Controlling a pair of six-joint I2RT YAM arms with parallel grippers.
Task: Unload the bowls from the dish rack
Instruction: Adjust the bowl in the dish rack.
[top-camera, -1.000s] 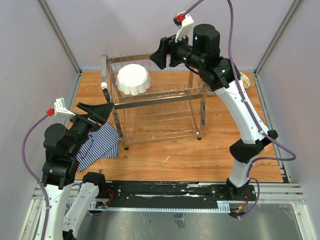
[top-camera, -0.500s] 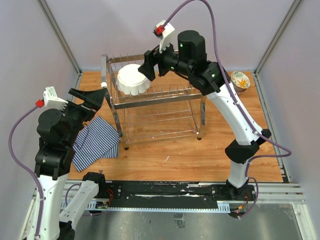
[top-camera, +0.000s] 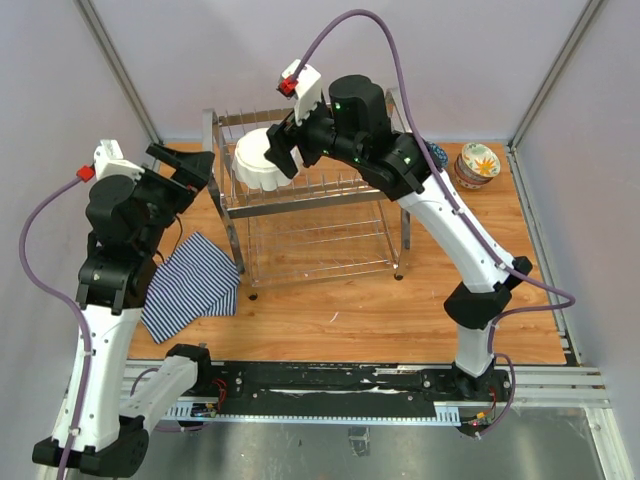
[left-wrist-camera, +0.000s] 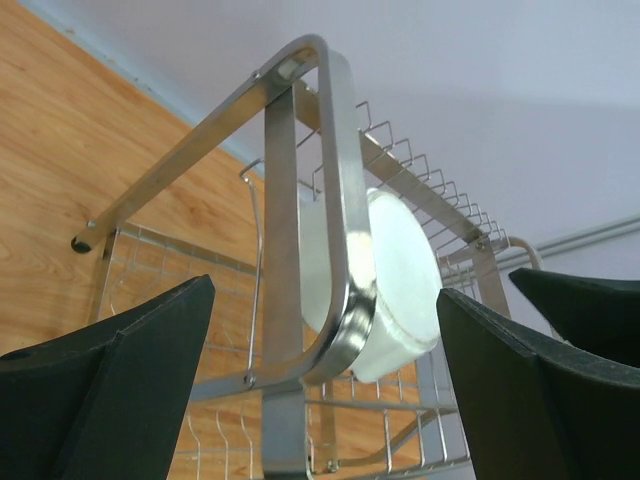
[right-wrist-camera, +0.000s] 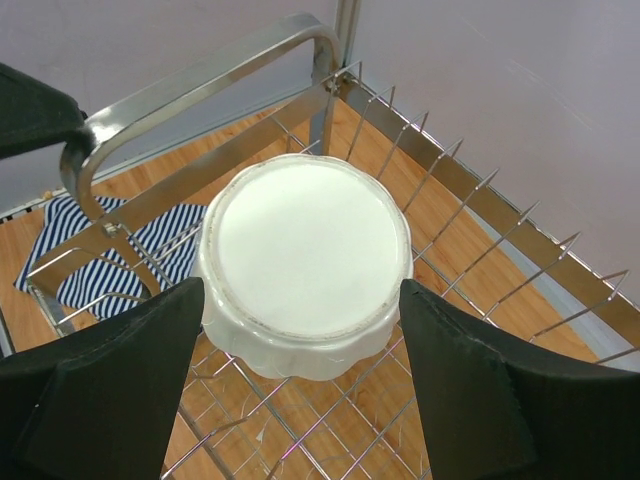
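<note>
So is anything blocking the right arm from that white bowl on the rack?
Nothing visible. The white bowl sits on the rack's top tier, its base facing the open right jaws.

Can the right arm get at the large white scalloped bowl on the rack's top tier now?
Probably yes. The open right pincer hangs close over the large white scalloped ceramic bowl, whose base is turned toward it, on the top tier of the chrome wire rack. Nothing stands between them.

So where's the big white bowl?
In the top view, the big white bowl sits on the upper tier of the dish rack, left end, by the loop handle, the right pincer open close by.
</note>
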